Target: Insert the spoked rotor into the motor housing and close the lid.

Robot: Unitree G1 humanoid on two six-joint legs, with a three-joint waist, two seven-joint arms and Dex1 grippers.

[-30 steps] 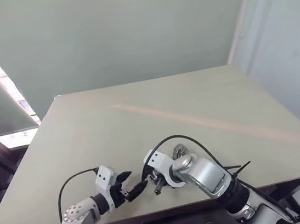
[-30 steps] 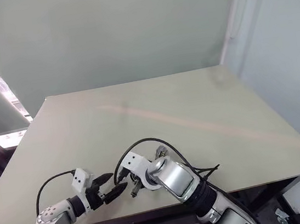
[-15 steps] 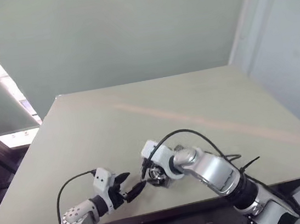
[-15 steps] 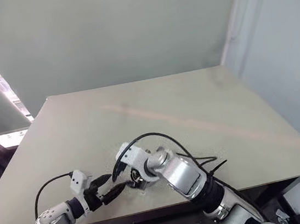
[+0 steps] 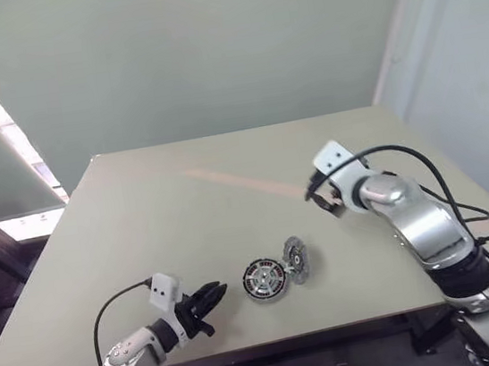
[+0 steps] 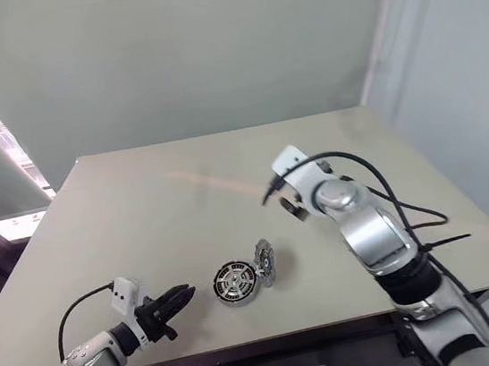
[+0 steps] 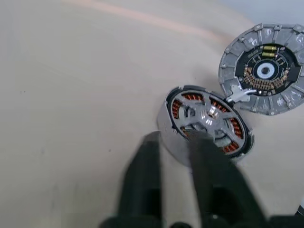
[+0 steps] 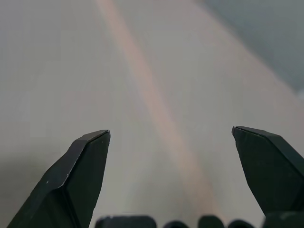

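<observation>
The motor housing (image 5: 252,292) lies near the table's front edge, and its rim (image 7: 167,135) is close in the left wrist view. The spoked rotor (image 7: 207,115) sits inside it, silver spokes over the copper windings. The lid (image 5: 296,258) stands open, tilted up on the housing's right edge, its inner face (image 7: 264,70) showing. My left gripper (image 5: 216,294) is shut and empty just left of the housing. My right gripper (image 5: 319,202) hovers open and empty over the table, behind and to the right of the lid, with bare tabletop between its fingertips (image 8: 90,152).
The pale tabletop (image 5: 157,203) stretches wide behind the housing, crossed by a faint pinkish streak (image 5: 235,181). Its front edge (image 5: 335,326) runs just below the housing. A wall (image 5: 209,52) rises behind the table. Black cables trail from both wrists.
My right gripper has left the housing, opened, and swung up and away to the right. The rotor now lies uncovered in the housing. My left gripper has shut.
</observation>
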